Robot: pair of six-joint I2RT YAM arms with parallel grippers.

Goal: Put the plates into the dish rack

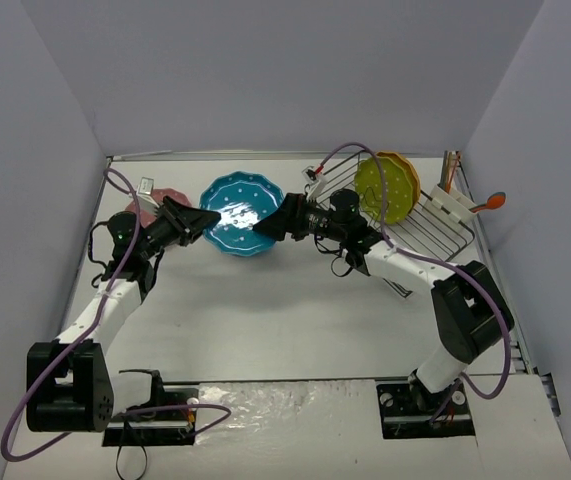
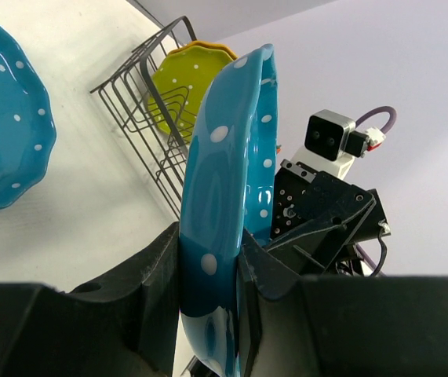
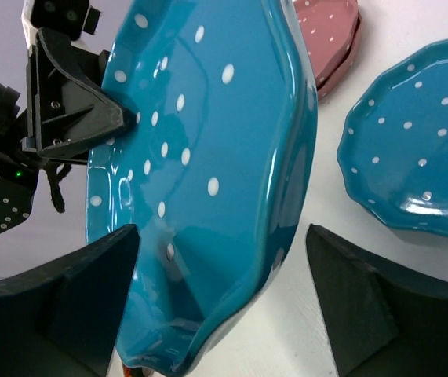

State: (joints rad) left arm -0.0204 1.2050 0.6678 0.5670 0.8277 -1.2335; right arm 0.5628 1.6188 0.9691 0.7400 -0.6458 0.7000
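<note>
1. Blue with white dots, the held blue plate (image 2: 227,181) stands on edge in the middle of the left wrist view. Its lower rim is clamped between the two fingers of the left gripper (image 2: 212,271).
2. The right wrist view shows the same plate by its broad face, which the left wrist view does not. The right gripper (image 3: 222,236) has its jaws wide apart, one finger on each side of the plate's lower rim. There is a clear gap on the right-hand side. At the upper left of that frame the left gripper pinches the plate's far rim.
3. The top view shows only one blue disc at frame centre, between the two grippers. It does not separate the held plate from another beneath it.
4. Both wrist views do separate them. A second blue plate (image 3: 416,149) lies flat on the white table (image 1: 265,320), at the right of the right wrist frame and the upper left of the left wrist frame.
5. Pink plates (image 3: 329,35) sit stacked on the table at the top of the right wrist frame, just beside the second blue plate. In the top view the left arm partly covers them.
6. The dish rack (image 2: 141,102), of dark wire, stands at the upper right of the top view, well apart from the held plate. A yellow-green plate (image 2: 178,90) stands upright in it, with an orange plate (image 1: 406,166) close behind.
</note>
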